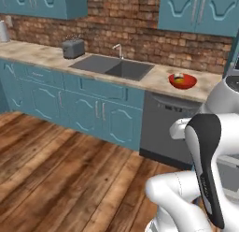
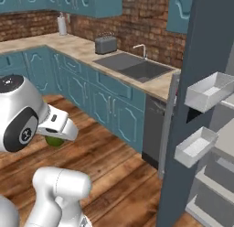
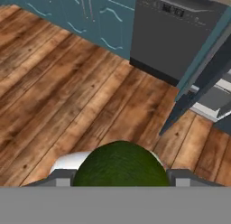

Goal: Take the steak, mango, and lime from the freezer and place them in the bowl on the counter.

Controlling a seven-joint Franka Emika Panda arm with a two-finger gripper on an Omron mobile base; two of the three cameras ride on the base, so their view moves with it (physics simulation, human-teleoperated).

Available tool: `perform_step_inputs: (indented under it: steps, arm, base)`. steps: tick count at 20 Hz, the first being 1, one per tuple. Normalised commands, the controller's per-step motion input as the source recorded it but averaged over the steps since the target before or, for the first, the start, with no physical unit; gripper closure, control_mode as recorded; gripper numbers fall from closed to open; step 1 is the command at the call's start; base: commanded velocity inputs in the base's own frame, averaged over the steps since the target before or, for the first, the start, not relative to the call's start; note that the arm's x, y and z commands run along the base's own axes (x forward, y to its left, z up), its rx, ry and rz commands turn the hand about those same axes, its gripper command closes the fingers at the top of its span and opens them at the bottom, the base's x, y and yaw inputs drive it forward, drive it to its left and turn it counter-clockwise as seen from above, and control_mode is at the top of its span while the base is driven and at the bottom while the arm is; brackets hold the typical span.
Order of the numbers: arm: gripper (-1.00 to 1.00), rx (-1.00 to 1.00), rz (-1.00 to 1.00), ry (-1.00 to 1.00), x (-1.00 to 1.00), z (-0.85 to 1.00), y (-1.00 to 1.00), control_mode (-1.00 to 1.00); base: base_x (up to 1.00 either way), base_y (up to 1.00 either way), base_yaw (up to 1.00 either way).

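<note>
1. Left base view: the bowl (image 1: 182, 81) stands on the counter (image 1: 42, 54), right of the sink (image 1: 113, 67) and above the dishwasher (image 1: 164, 128). Something pale with a yellow edge lies inside it, possibly the steak; too small to confirm.
2. Right base view: the gripper (image 2: 56, 138) hangs over the wooden floor (image 2: 105, 175), with the lime (image 2: 55, 141) showing green beneath the hand. The freezer (image 2: 192, 107) stands open at right, white bins on its door.
3. Hand view: the lime sits between the fingers (image 3: 180, 177), which are closed against its sides, above the floor near the dishwasher.
</note>
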Motion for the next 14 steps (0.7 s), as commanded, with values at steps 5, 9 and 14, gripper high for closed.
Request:
perform_step_inputs:
  steps: [5,9,14]
  arm:
    - [1.0,0.0,0.0,0.0,0.0,0.0,0.0,1.0]
    - [1.0,0.0,0.0,0.0,0.0,0.0,0.0,1.0]
    - [1.0,0.0,0.0,0.0,0.0,0.0,0.0,1.0]
  base:
    - [0.73,0.84,-0.6]
    - [0.73,0.88,-0.65]
    - [0.7,0.9,-0.54]
